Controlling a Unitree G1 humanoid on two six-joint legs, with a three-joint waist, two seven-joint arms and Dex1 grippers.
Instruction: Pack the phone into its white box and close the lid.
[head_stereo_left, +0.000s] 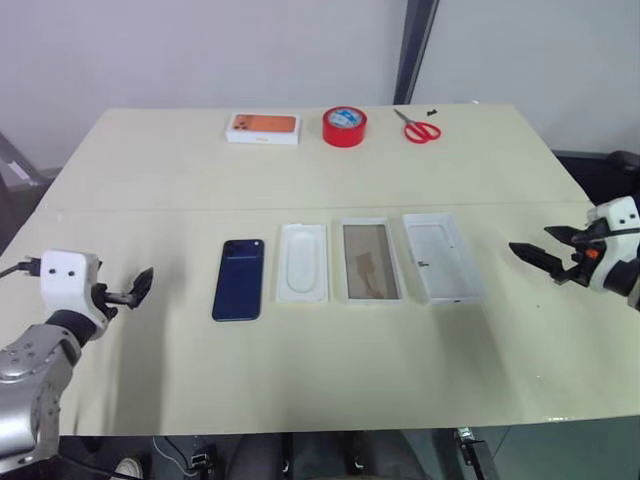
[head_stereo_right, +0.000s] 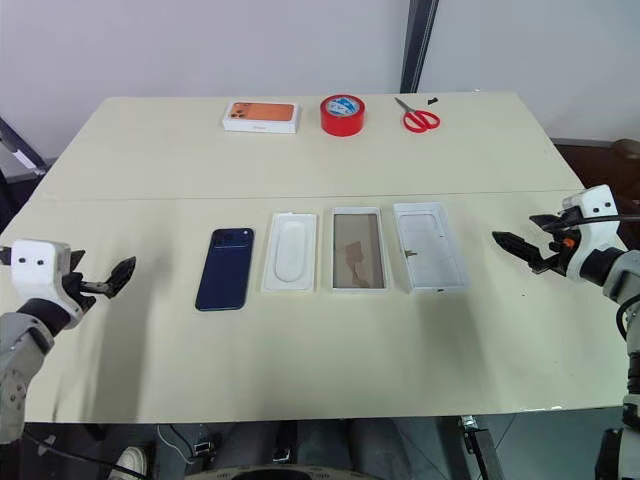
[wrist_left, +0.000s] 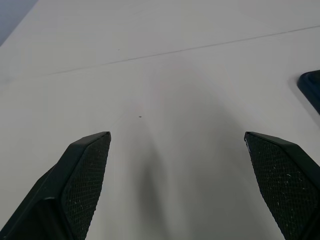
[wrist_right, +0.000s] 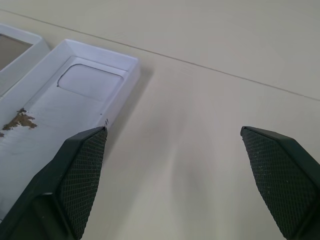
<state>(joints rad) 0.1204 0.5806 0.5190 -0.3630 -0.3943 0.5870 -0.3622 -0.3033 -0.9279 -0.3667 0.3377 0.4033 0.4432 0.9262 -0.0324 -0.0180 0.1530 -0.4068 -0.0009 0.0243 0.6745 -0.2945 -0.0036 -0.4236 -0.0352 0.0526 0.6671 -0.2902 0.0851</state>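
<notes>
Both hands held wide, empty: left hand (head_stereo_left: 140, 288), right hand (head_stereo_left: 530, 256). Phone (head_stereo_left: 238, 279) laid flat on counter (head_stereo_left: 320, 370) just inward of left hand; judged stiff, glossy, slippery. Long edges best pinched.

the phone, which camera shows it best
The right eye view: the navy phone lies whole on the table, camera cluster visible, leftmost of the row. The left eye view shows it much the same. The left wrist view catches just one dark corner at its edge.
</notes>
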